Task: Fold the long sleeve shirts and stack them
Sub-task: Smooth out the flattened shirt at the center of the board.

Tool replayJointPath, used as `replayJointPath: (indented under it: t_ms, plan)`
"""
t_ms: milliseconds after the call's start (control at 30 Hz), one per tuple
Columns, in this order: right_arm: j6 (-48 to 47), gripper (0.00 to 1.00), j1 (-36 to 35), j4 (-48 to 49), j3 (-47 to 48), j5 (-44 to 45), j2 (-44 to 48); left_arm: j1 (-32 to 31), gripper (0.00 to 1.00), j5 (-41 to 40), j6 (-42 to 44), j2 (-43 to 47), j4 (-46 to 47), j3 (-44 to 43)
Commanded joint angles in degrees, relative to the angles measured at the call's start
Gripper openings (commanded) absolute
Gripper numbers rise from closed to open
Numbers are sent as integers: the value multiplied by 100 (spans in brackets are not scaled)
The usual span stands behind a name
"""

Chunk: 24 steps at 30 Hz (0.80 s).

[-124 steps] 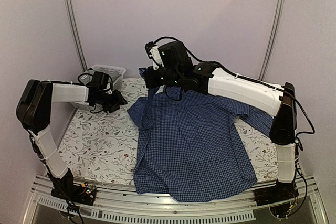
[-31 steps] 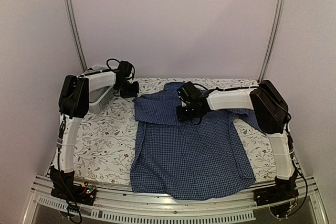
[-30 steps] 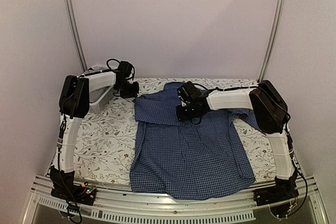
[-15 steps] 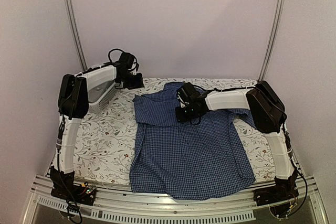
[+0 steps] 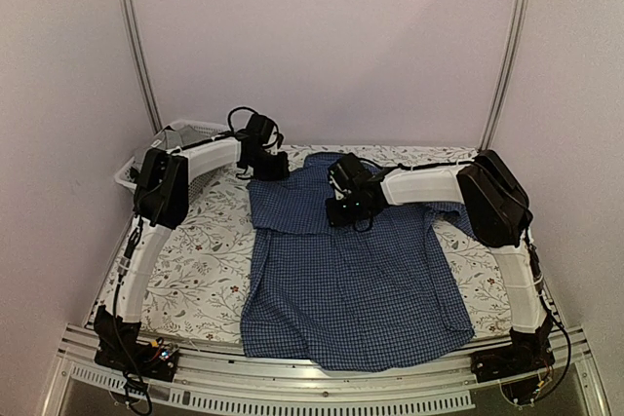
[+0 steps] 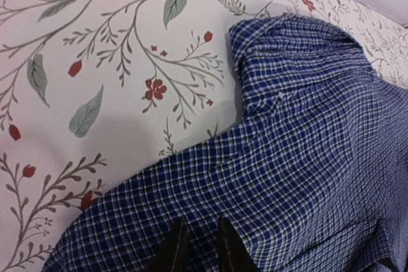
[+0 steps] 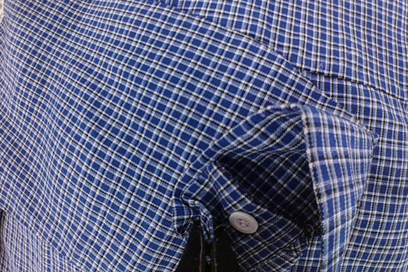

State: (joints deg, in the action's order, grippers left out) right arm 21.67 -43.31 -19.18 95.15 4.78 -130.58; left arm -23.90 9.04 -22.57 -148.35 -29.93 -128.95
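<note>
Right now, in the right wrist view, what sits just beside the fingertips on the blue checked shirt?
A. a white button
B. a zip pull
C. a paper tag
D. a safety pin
A: a white button sits on a turned-up edge of the blue checked shirt, right beside the right gripper, which is pinched shut on the cloth.

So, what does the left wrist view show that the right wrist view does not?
Only the left wrist view shows the floral tablecloth beside the blue checked shirt. Only the right wrist view shows a white button on a bunched fold. Both show that shirt, with the arm's own fingertips at the bottom edge.
</note>
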Motion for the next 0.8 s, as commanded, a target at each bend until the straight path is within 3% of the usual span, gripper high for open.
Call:
replayJointPath:
  t_ms: [0,333,567,767]
  plan:
    - [4,0,28,-100,-119,-53,68,-134,17,170,3,225,53,397]
    - [84,0,33,-1,-317,-121,94,-246,13,54,-142,425,72,927]
    - [110,0,26,-2,-415,-134,262,-27,14,-67,-233,-486,-420,-265]
    - [62,0,33,8,-272,-217,408,253,16,336,-419,-1018,-209,-776]
